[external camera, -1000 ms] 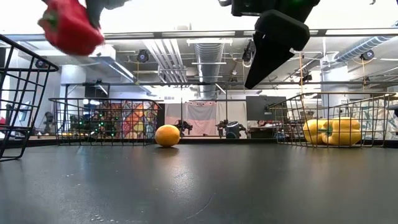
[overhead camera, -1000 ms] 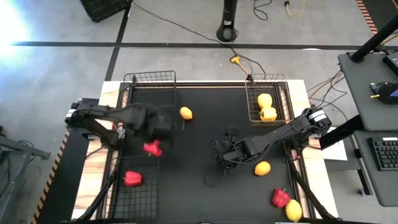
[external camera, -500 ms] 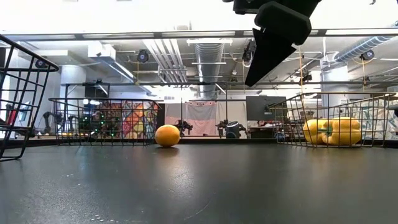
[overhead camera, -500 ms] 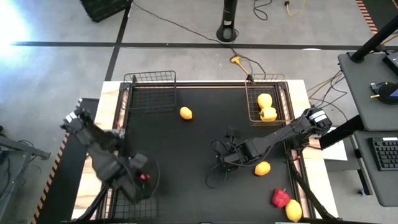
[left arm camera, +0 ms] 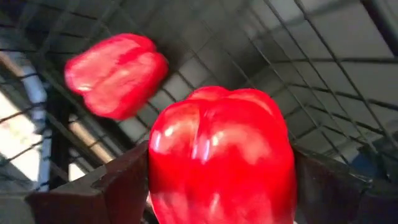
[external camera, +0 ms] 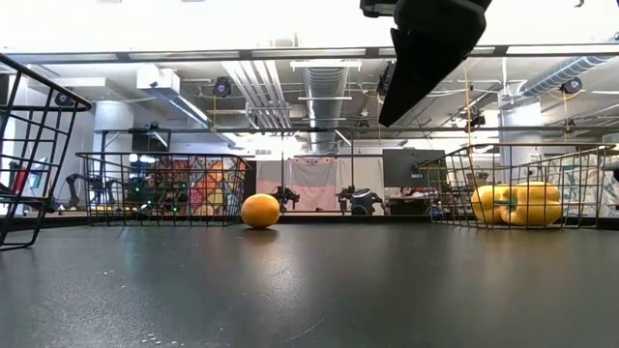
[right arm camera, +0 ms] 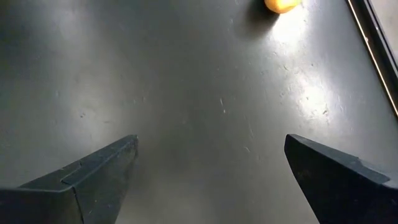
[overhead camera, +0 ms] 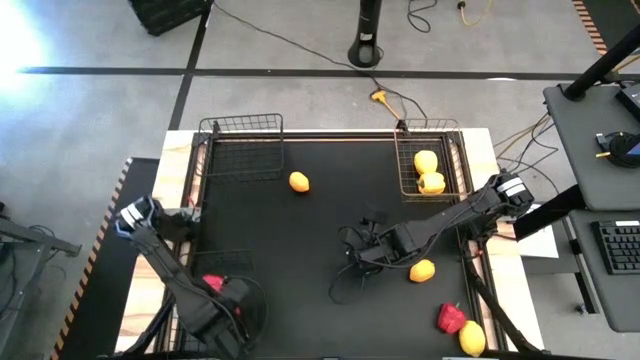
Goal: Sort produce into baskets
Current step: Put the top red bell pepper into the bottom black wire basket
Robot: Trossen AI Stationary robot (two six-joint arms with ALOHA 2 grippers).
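Overhead view first: your left claw sits at about seven o'clock on the counter, over the near-left basket, with a red pepper showing beside it. Your right claw waits near the centre, a yellow lemon-like piece just beside its arm at four o'clock. Two yellow peppers lie in the far-right basket at one o'clock; the far-left basket at eleven o'clock looks empty, with an orange oval loose just outside it. A second red pepper and a yellow piece sit at five o'clock, near the counter's edge.

Level view: the orange oval rests on open counter, and the right arm's claw hangs well above the surface with free room beneath.

Left wrist view: the claw is clamped on a glossy red pepper, with another red pepper lying on the mesh beyond. You are over the basket, so I judge the step is the drop. Let go low, beside the resting pepper and not on it, then lift straight up to clear the wire rim.

Right wrist view: fingers spread wide, holding nothing, over bare counter, with an orange piece farther off. Approach the five o'clock pieces from the counter's inside so they don't roll off.
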